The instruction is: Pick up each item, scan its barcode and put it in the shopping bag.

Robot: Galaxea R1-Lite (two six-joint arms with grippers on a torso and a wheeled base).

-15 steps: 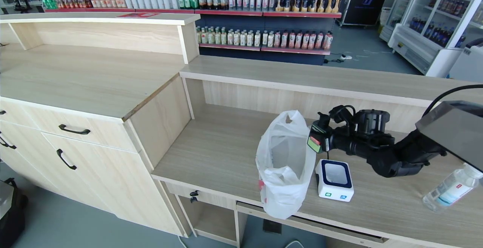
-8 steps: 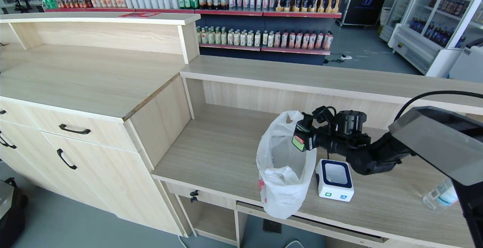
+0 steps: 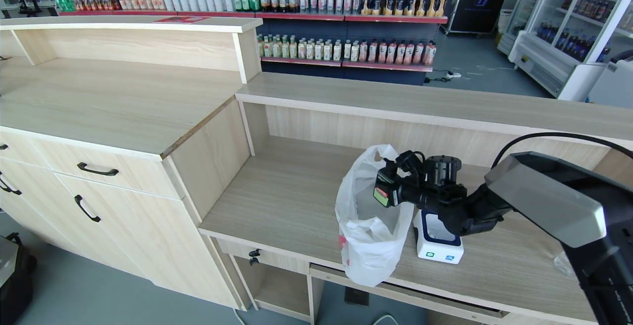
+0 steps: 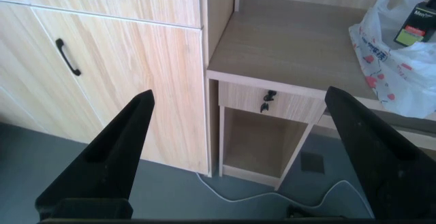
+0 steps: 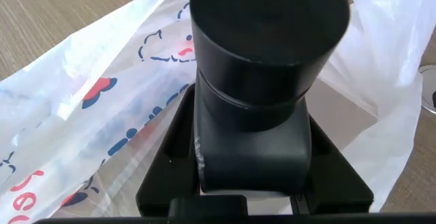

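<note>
Lower counter (image 3: pixel 296 201), light wood, carries all items. Shopping bag (image 3: pixel 368 246), white plastic w/ red and blue print, stands at counter front edge with its mouth open upward and its bottom sagging over that edge. R arm comes in from counter's right end. R gripper (image 3: pixel 391 192) sits at the bag mouth, jaws closed on a dark bottle (image 3: pixel 384 196) w/ green-red label. In the R wrist view the bottle (image 5: pixel 262 81) hangs over the bag opening; cannot tell if it is below the rim. Scanner (image 3: pixel 431 253), white w/ dark top, sits near the front edge just beside the bag, on its right, partly under the arm. Clear bottle (image 3: pixel 563 264) is near the front edge toward the right end, mostly hidden by the arm. L gripper (image 4: pixel 238 93) is off the counter, before the cabinet front (image 4: pixel 136 81), jaws wide, nothing in them.
</note>
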